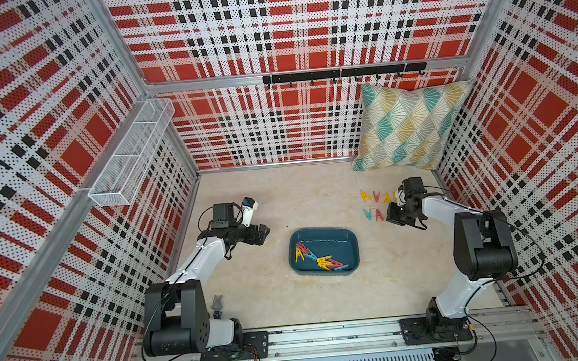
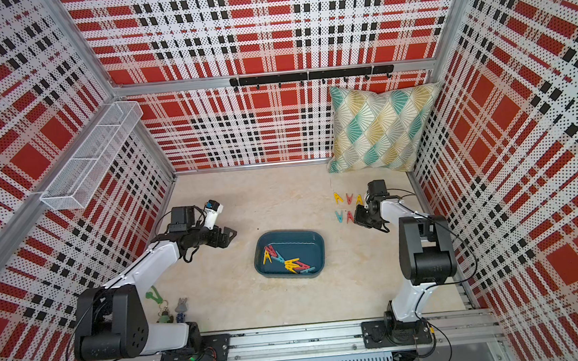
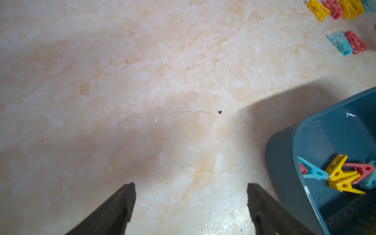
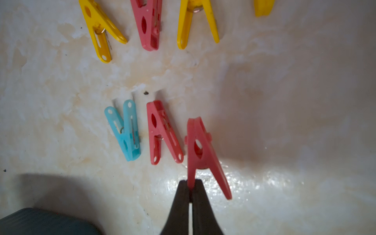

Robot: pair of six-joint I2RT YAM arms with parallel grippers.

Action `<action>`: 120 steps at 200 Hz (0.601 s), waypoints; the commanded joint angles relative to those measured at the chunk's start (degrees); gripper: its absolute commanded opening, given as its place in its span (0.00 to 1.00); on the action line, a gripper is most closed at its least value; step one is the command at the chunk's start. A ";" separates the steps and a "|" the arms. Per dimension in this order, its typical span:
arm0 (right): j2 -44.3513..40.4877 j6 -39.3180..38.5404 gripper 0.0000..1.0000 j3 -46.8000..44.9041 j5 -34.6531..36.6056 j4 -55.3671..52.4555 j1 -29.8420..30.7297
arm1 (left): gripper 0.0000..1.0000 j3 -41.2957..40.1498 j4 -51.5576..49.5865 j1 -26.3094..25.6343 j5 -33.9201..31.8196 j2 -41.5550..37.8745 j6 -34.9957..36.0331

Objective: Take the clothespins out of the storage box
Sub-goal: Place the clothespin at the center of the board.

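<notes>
R gripper (image 4: pixel 191 184) pinches a red held pin (image 4: pixel 200 150) by the end of one leg. Its fingers (image 4: pixel 181 203) are nearly together w/ only that thin leg btwn them, and the pin's other leg splays free. The held pin hangs low over the table (image 4: pixel 284 101), just beside the pins already set out; whether it touches the surface can't be told.

The set-out pins lie on the robot's right, btwn the box and the cushion (image 1: pixel 410 126), in two rows. The far row (image 4: pixel 148 24) runs yellow, red, yellow, plus another yellow cut off at the frame edge. The near row (image 4: pixel 126 130) has a blue and a red side by side, not touching. In both top views the R gripper (image 1: pixel 392 213) (image 2: pixel 358 218) stands at the end of the near row.

The box (image 1: pixel 335 243) (image 2: pixel 299 242) sits mid-table, well apart from both grippers. Several boxed pins (image 1: pixel 322 260) (image 2: pixel 288 262) in yellow, red and blue lie in a loose heap slanting from its left end to its side nearest the robot.

L gripper (image 3: pixel 191 189) has its fingers (image 3: pixel 126 195) spread wide w/ nothing btwn them, over bare table. In the top views it (image 1: pixel 263 233) is near the box's left side but clear of it. The L wrist view catches one box corner (image 3: pixel 325 132) w/ pins piled inside.
</notes>
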 commanded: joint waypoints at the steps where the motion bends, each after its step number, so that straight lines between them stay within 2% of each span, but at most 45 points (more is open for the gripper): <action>1: 1.82 -1.40 0.00 2.03 1.58 -0.26 -0.30 | 0.91 -0.58 0.74 0.54 0.24 -0.72 0.30; 78: 6.51 -2.01 0.00 5.34 1.92 -0.53 -0.39 | 0.91 -0.50 0.71 0.65 0.51 -0.76 0.31; 120: 7.88 -2.08 0.04 5.70 2.18 -0.49 -0.39 | 0.92 -0.52 0.71 0.60 0.60 -0.89 0.17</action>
